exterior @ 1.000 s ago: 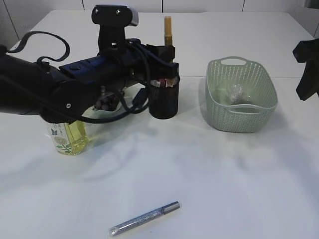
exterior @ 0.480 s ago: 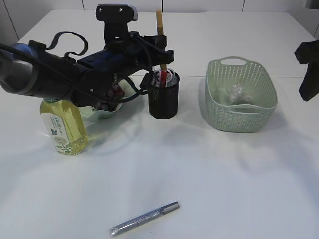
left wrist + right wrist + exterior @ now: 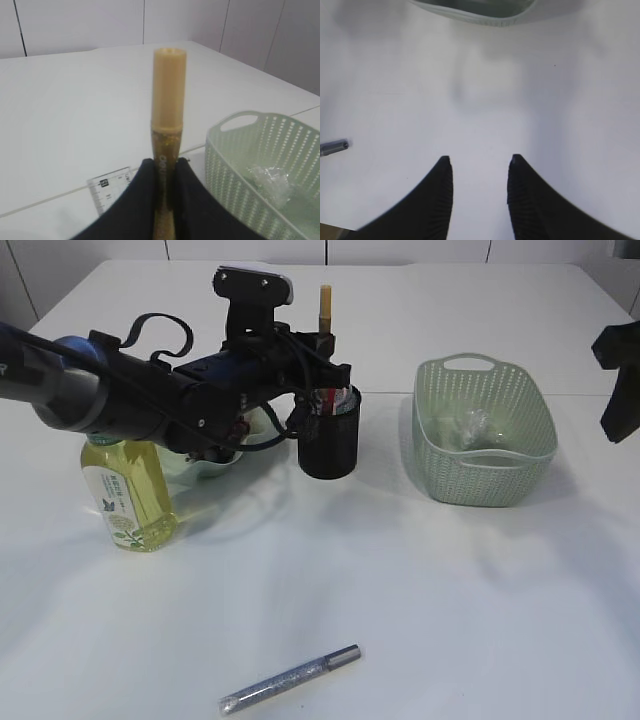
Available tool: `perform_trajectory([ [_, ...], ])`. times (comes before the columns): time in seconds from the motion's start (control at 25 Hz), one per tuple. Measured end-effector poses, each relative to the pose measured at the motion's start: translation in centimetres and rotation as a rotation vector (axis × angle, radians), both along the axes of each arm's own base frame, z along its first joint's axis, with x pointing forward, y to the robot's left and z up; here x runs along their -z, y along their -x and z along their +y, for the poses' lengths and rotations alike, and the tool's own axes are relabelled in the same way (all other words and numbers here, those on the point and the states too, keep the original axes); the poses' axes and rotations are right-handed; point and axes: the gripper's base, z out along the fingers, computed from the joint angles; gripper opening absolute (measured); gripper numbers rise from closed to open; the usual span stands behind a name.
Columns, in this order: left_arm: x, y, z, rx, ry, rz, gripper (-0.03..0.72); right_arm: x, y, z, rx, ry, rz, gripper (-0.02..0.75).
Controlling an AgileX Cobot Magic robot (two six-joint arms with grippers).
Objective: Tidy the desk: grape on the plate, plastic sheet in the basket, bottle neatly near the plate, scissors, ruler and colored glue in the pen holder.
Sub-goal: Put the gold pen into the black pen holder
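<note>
Glue first: my left gripper [image 3: 164,172] is clenched on the gold colored glue stick [image 3: 168,120], and over the last second I have brought it down from high above the pen holder [image 3: 329,436] until its lower end sits inside the black cup, only the capped tip poking up behind my wrist. That, I judge, puts one glue stick nearly home; letting go is what remains for it (I have not yet released).

My right gripper [image 3: 479,172] hangs parted and empty over bare table at the right side, with the basket rim just at the top of its view.

Around me: the pale green basket [image 3: 483,430] already holds the crumpled plastic sheet [image 3: 472,424]. The yellow bottle [image 3: 125,490] stands upright just beside the plate [image 3: 205,462], which my arm largely hides; dark grape [image 3: 236,427] shapes show there, though I cannot see them clearly. A ruler [image 3: 111,187] end shows just beside my fingers in the wrist view, and something red and white is in the holder too.

A silver glitter glue pen [image 3: 290,679] lies alone near the front edge, well apart from everything. Nothing blocks it; the crowded holder mouth is the one tight spot, in my judgement.
</note>
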Motion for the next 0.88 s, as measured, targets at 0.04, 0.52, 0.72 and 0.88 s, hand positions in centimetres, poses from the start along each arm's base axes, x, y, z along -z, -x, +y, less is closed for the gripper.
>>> perform_trajectory([
  [0.04,0.22,-0.14,0.19,-0.005,-0.003,0.005,0.052,0.0,0.0,0.0,0.0,0.0,0.0,0.305],
  [0.52,0.89,-0.64,1.01,-0.028,-0.016,0.031,0.057,0.0,0.0,-0.01,-0.002,0.002,0.0,0.305],
  [0.72,0.9,-0.64,1.02,-0.028,-0.017,0.032,0.061,0.0,0.0,-0.01,-0.002,0.002,0.0,0.305],
  [0.88,1.07,-0.62,1.03,-0.028,-0.027,0.049,0.067,0.0,0.0,-0.01,-0.002,0.002,0.0,0.305],
])
